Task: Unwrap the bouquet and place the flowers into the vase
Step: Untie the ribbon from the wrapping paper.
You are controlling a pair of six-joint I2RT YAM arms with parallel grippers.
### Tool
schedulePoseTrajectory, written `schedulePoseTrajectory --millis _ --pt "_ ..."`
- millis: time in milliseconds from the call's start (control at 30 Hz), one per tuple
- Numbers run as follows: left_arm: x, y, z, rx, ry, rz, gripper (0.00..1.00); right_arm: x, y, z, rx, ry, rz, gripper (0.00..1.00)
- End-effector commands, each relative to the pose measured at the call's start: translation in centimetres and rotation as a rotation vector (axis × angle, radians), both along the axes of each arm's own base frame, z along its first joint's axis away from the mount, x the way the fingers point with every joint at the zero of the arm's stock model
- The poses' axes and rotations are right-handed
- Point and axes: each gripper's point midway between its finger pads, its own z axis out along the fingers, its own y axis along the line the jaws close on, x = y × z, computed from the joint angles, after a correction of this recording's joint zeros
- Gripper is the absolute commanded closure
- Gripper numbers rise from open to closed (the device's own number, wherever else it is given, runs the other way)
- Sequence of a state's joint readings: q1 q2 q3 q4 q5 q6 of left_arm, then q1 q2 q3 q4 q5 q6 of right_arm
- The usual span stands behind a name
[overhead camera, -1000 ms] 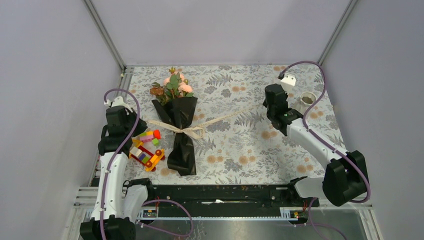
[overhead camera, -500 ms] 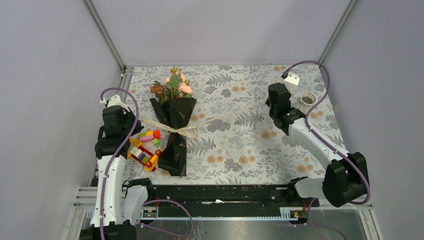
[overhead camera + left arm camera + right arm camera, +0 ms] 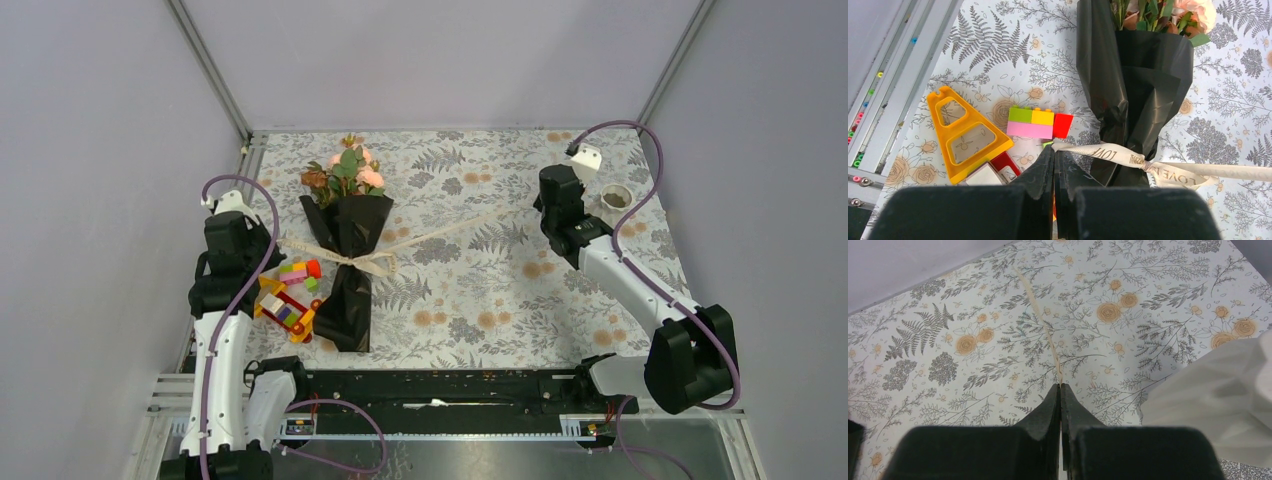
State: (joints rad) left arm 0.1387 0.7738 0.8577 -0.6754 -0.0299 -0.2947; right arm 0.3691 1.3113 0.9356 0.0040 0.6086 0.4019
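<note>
Pinching the cream ribbon (image 3: 440,228) at both ends, left pincer (image 3: 1054,150) and right pincer (image 3: 1060,387) fully closed on it, stretching it taut over the bouquet (image 3: 350,260) lying left of centre on the surface. Risking a jammed knot dragging the cone into the toy car (image 3: 290,305), or elbowing the vase (image 3: 616,197) just beside the right wrist.

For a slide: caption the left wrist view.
Shut left fingers pinch the cream ribbon tied round a glossy black paper-wrapped rose bouquet.
</note>
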Motion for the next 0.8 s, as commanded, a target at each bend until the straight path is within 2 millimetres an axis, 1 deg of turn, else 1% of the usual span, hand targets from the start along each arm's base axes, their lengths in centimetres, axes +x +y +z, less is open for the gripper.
schedulePoseTrajectory --millis 0,267,333,500,767 --pt "0.7 0.3 2.2 0.022 -0.061 -0.009 1.0 0.5 -0.9 4.0 0.006 -0.088 -0.03 1.0" --pt "1.6 -2.3 0.4 -0.094 -0.035 -0.104 1.0 0.9 -1.6 5.0 -0.005 -0.105 -0.043 1.0" --pt "1.8 -2.6 0.1 -0.115 -0.036 -0.112 1.0 1.0 -1.9 5.3 -0.01 -0.111 -0.049 1.0" --pt "1.9 -2.5 -0.4 -0.117 -0.028 -0.111 1.0 1.3 -2.5 6.0 -0.02 -0.119 -0.063 1.0" --pt "1.8 -1.1 -1.8 -0.067 0.02 -0.053 1.0 1.6 -3.8 6.5 -0.024 -0.127 -0.093 1.0"
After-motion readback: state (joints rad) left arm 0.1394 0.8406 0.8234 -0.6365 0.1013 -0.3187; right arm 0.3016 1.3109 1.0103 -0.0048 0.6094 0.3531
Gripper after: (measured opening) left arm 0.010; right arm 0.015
